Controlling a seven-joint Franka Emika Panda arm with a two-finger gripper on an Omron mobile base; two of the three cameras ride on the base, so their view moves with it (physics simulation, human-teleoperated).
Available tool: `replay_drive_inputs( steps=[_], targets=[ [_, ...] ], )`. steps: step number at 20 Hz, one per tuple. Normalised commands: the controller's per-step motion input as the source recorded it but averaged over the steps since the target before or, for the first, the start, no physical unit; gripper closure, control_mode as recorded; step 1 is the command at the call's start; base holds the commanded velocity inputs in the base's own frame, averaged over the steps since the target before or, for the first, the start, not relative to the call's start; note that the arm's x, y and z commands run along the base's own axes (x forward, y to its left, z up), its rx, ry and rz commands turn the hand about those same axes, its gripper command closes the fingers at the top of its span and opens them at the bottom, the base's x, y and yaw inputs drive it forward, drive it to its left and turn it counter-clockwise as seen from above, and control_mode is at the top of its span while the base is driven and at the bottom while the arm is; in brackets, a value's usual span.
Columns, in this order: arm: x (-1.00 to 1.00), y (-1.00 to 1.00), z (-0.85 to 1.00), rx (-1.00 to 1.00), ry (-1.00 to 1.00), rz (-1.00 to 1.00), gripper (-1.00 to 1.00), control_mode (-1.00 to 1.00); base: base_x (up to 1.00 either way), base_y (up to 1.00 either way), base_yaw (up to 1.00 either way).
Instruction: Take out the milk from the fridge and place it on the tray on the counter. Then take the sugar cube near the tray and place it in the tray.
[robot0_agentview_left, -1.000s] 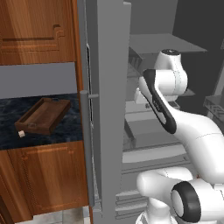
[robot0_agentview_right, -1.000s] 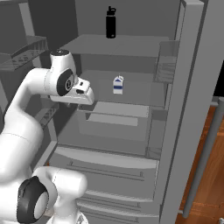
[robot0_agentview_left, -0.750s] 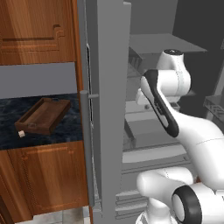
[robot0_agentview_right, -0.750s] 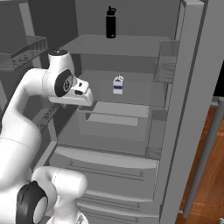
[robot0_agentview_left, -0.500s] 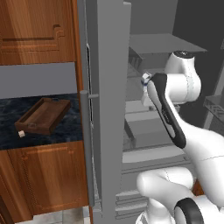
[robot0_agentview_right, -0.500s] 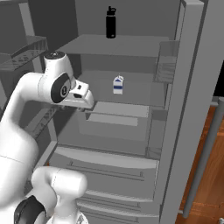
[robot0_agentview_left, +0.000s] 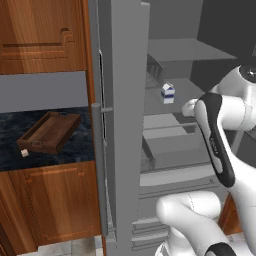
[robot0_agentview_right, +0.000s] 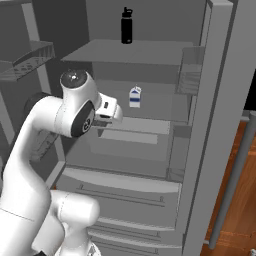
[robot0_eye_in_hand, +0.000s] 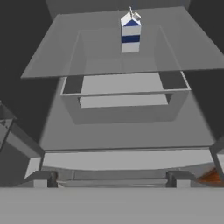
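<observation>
The fridge (robot0_agentview_right: 220, 105) stands open. On its middle shelf, a little towards the front, the milk (robot0_agentview_right: 135, 96) stands upright, a small white carton with a blue mark (robot0_agentview_left: 168, 93) (robot0_eye_in_hand: 130, 33). My gripper (robot0_agentview_right: 102, 121) hovers in front of that shelf, well short of the carton, and its dark fingertips (robot0_eye_in_hand: 41, 179) stand far apart, open and holding nothing. Left of the fridge door (robot0_agentview_left: 125, 100) lies the dark wooden tray (robot0_agentview_left: 50, 131) on the marbled counter (robot0_agentview_left: 80, 147). The sugar cube (robot0_agentview_left: 24, 153) sits just off the tray's near left corner.
A black bottle (robot0_agentview_right: 126, 26) stands on the top shelf. Door bins (robot0_agentview_right: 189, 77) hang at the right, a wire rack (robot0_agentview_right: 30, 57) at the left, and drawers (robot0_agentview_right: 125, 192) sit below. Brown wooden cabinets (robot0_agentview_left: 45, 35) frame the counter.
The gripper's fingers have spread from nearly shut to wide open. The arm has shifted and the hand has moved back from the milk shelf and to the right. The milk, tray and sugar cube have stayed put.
</observation>
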Motion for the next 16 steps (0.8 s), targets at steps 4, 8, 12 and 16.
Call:
replay_drive_inputs(
  steps=[4,8,12,16],
  targets=[
    [0.29,-0.44,0.14,0.03,-0.11,0.0,-1.0,-1.0,0.0,0.0,0.0],
    [0.57,-0.3,0.05,0.01,-0.04,0.0,-1.0,-1.0,0.0,0.0,0.0],
    [0.71,-0.03,0.04,0.0,0.0,0.0,-1.0,-1.0,0.0,0.0,0.0],
    [0.85,0.04,0.0,0.0,0.01,0.0,-1.0,-1.0,0.0,0.0,0.0]
  ],
)
